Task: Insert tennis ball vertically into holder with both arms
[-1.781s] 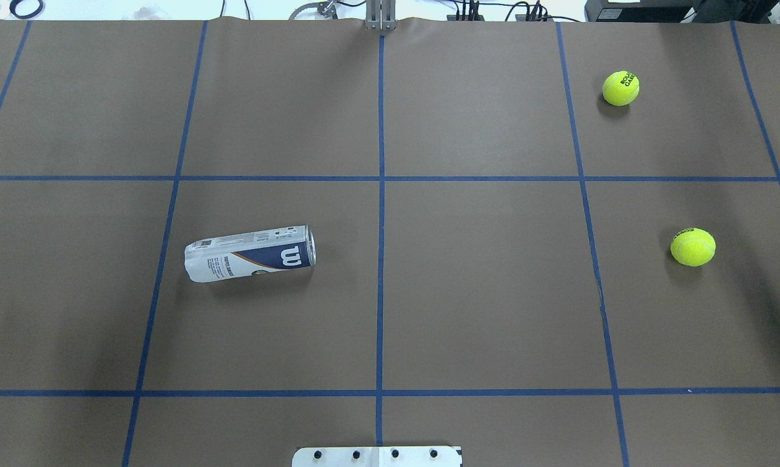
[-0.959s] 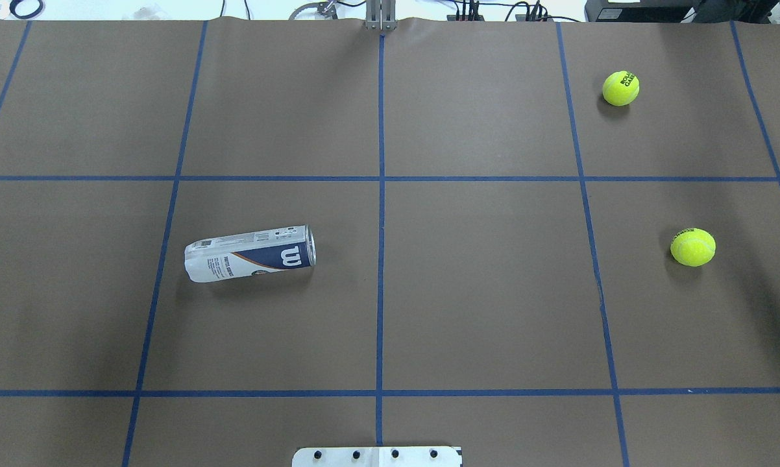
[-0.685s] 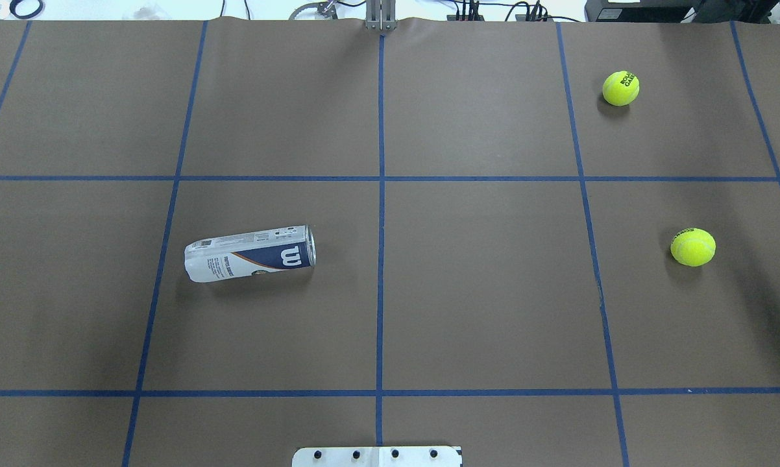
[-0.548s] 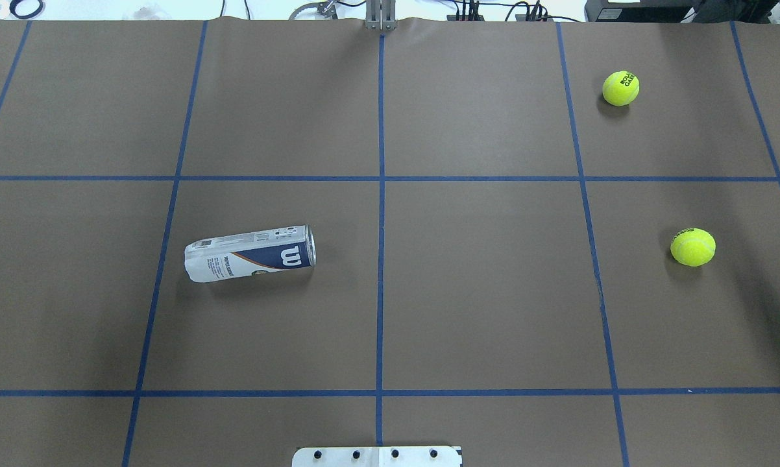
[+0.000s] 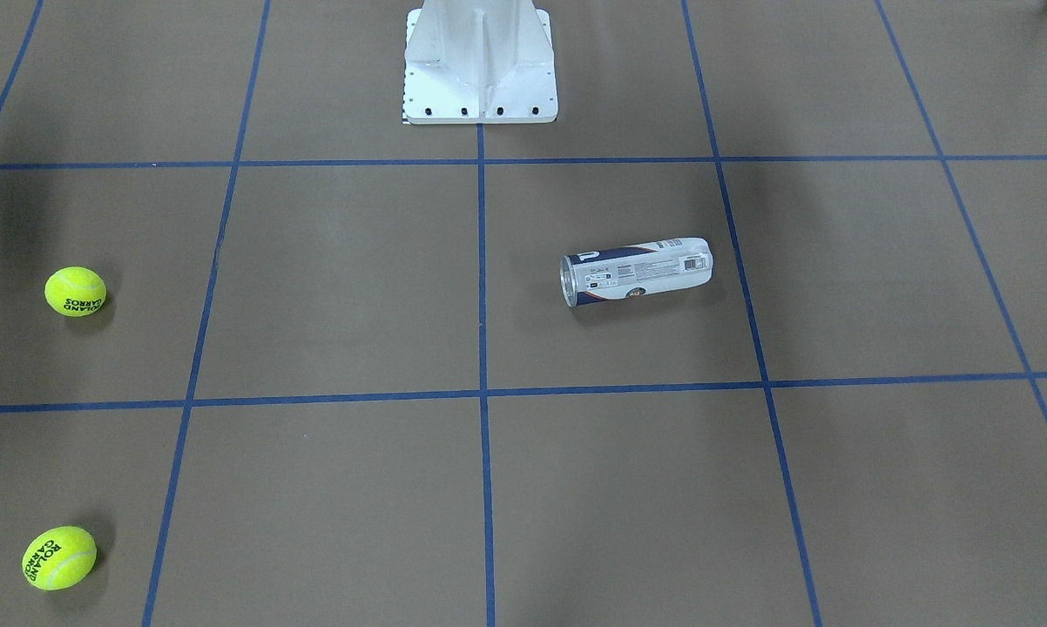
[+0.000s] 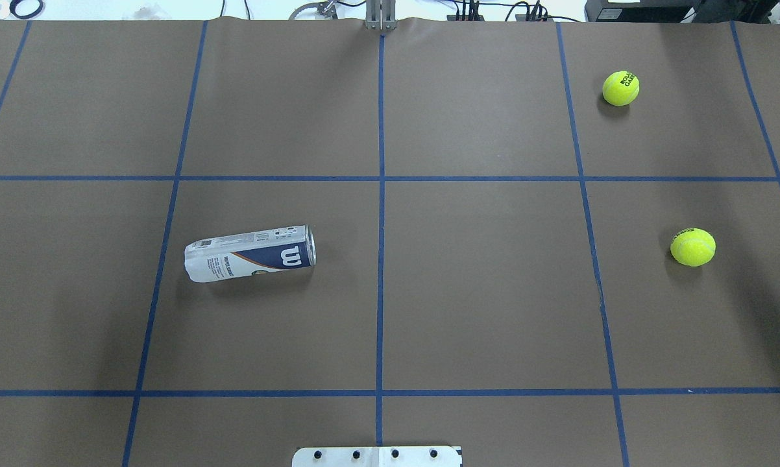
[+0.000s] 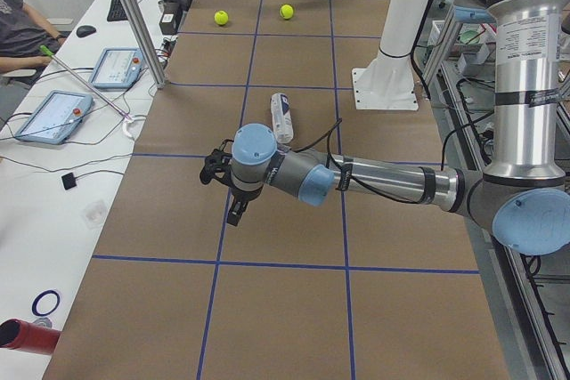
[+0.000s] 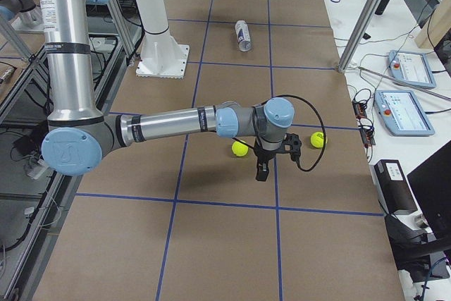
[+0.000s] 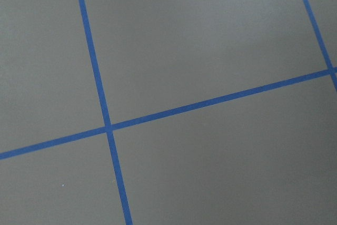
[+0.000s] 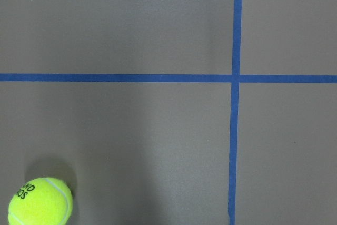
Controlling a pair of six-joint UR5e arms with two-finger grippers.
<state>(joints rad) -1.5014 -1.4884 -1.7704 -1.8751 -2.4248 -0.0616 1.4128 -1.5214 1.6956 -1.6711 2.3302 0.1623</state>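
The holder (image 6: pixel 250 253) lies on its side left of the table's middle, its silvery rim toward the centre line; it also shows in the front view (image 5: pixel 637 271). Two yellow-green tennis balls rest on the right side, one far (image 6: pixel 620 88) and one nearer (image 6: pixel 692 247). My left gripper (image 7: pixel 236 211) hangs above the table, short of the holder (image 7: pixel 281 117). My right gripper (image 8: pixel 261 172) hangs close to the two balls (image 8: pixel 240 148) (image 8: pixel 318 139). Both grippers are open. One ball (image 10: pixel 40 201) shows in the right wrist view.
The white pedestal base (image 5: pixel 480 61) stands at the robot's edge of the table. Blue tape lines divide the brown surface into squares. A side bench with tablets (image 7: pixel 53 116) and a seated person runs along the far edge.
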